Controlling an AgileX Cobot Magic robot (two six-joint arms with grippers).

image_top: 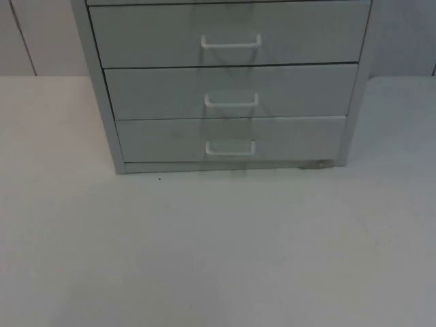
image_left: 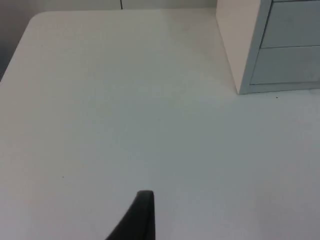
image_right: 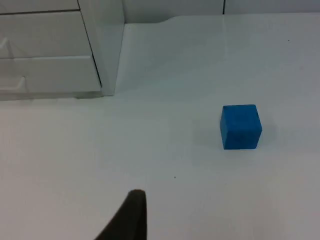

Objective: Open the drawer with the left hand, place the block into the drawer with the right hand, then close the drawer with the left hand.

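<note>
Drawers all closed, cabinet upright on tabletop. Blue block alone beside cabinet. Cannot tell state of left gripper or right gripper.

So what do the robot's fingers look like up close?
One black fingertip of the left gripper shows in the left wrist view, and one of the right gripper in the right wrist view. Each is smooth, matte and plain, with no markings, wide low down and narrowing to a blunt, rounded tip above the white table.

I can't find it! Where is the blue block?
In the right wrist view, the blue block sits alone on the white table, away from the drawer cabinet.
</note>
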